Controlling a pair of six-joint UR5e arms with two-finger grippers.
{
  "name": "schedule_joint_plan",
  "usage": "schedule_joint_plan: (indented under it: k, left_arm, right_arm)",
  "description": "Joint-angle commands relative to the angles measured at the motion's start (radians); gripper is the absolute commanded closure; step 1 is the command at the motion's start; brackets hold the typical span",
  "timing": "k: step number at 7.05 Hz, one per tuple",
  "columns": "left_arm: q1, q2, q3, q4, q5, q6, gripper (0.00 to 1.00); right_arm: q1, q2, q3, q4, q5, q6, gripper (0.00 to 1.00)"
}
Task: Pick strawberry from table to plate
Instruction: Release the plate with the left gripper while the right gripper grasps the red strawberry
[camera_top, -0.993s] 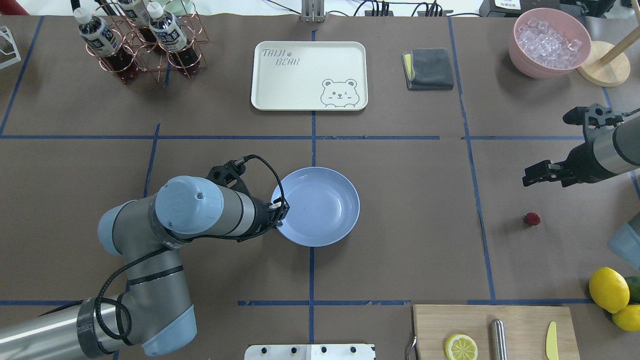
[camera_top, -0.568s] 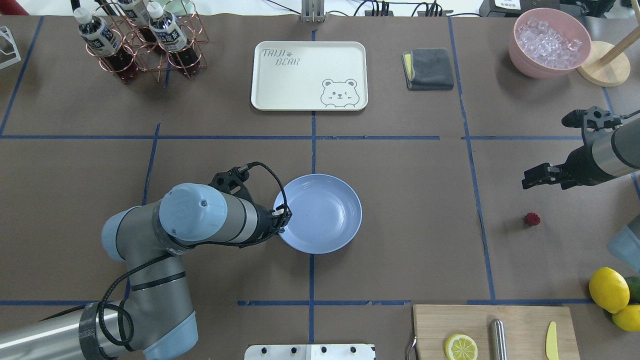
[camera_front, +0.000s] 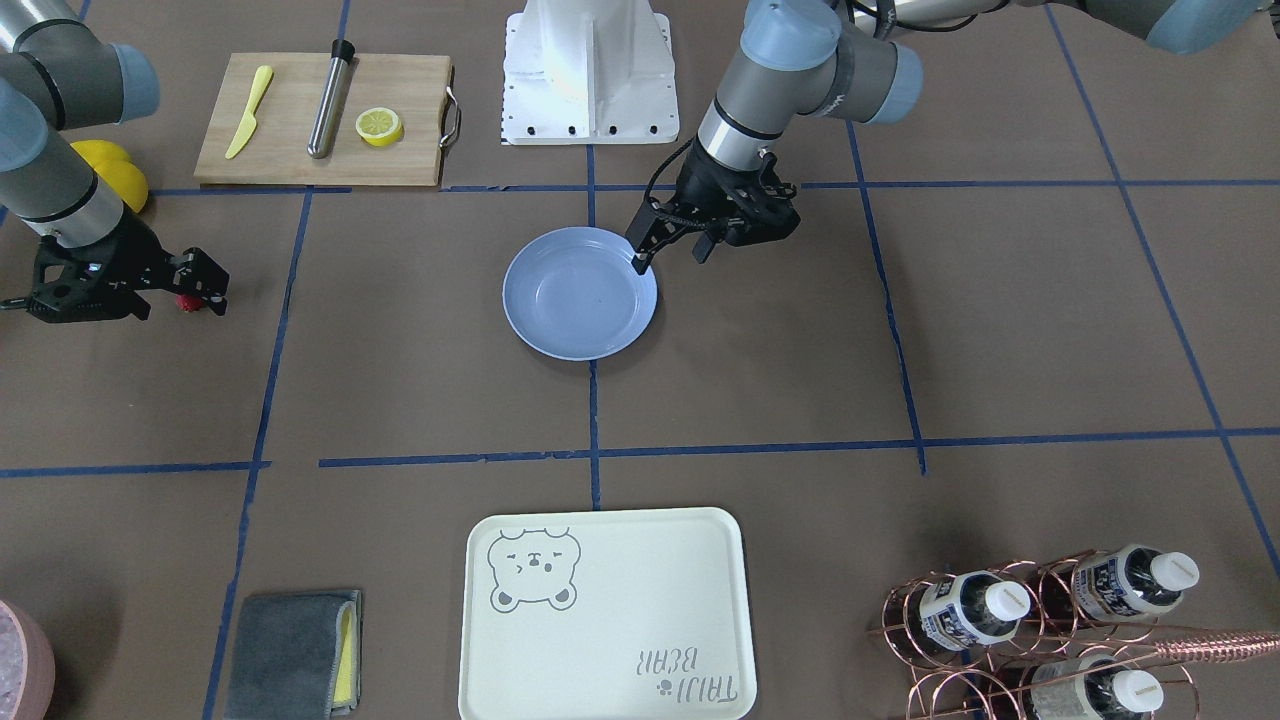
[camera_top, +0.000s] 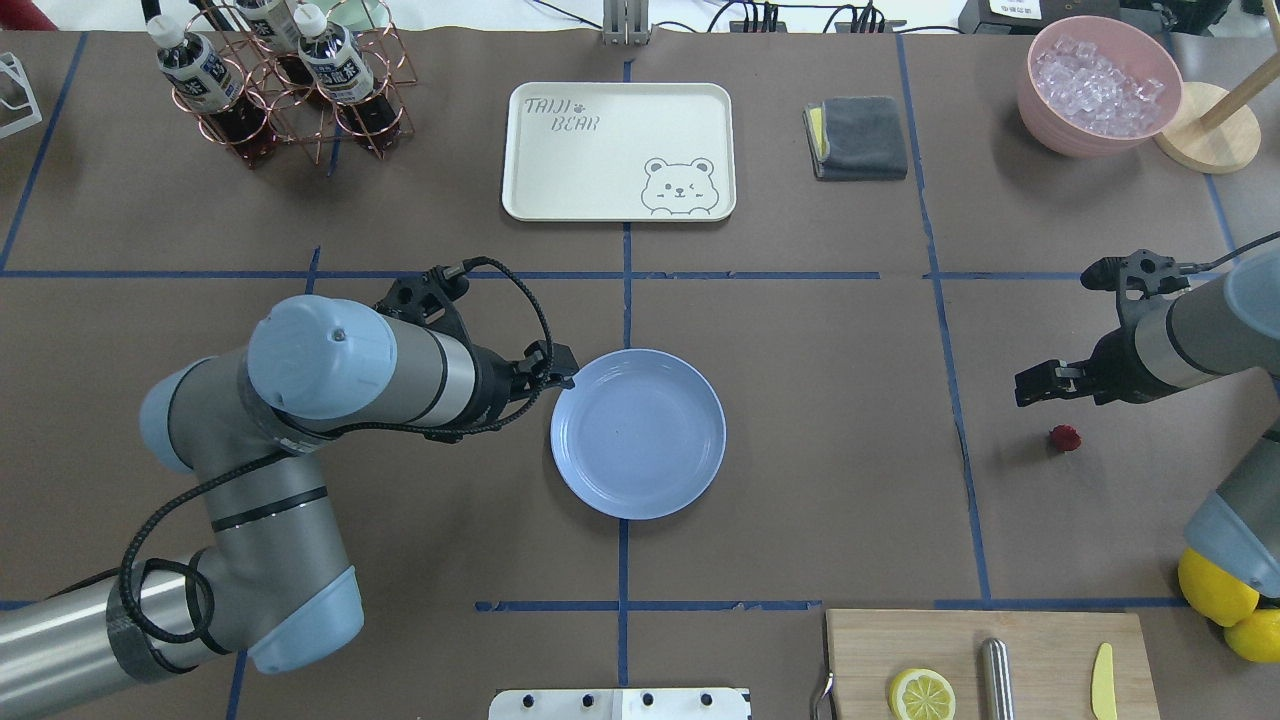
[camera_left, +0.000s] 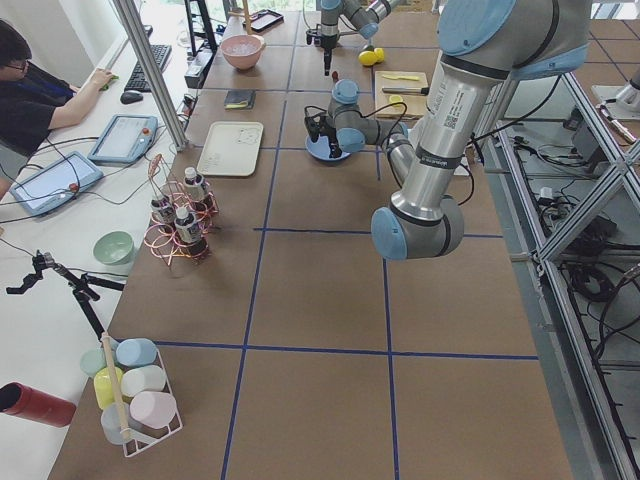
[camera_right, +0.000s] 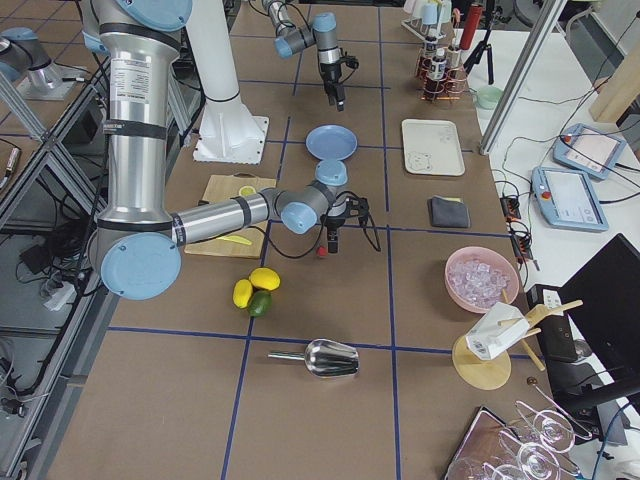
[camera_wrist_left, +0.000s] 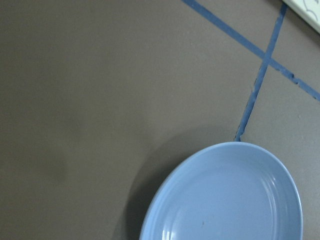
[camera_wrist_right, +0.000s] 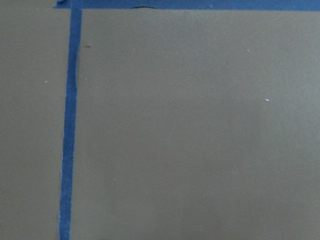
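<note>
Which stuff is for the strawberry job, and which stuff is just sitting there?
For the job: strawberry, plate.
Just sitting there: tray, cloth, lemons, board, bottles, ice bowl.

Even bright overhead light, soft shadows, glossy plate (camera_top: 638, 433) sheen, wrist views soft

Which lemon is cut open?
The lemon half on the wooden cutting board, flat cut face up. The whole lemons beside the board are uncut.
</note>
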Motion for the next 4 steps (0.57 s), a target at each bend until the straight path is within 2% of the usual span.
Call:
schedule_joint_plan:
  k: [1,4]
  left_arm:
    - [-0.061,0.001,-0.028,0.056,-0.032,0.066,0.0]
    - [-0.075,0.001,-0.018,0.053,-0.032,0.09,0.0]
  right_arm:
    - [-0.018,-0.022,0.0,0.0,-0.003,0.001,0.0]
    - [-0.044,-0.047,-0.003,0.0,0.001,-0.001,0.01]
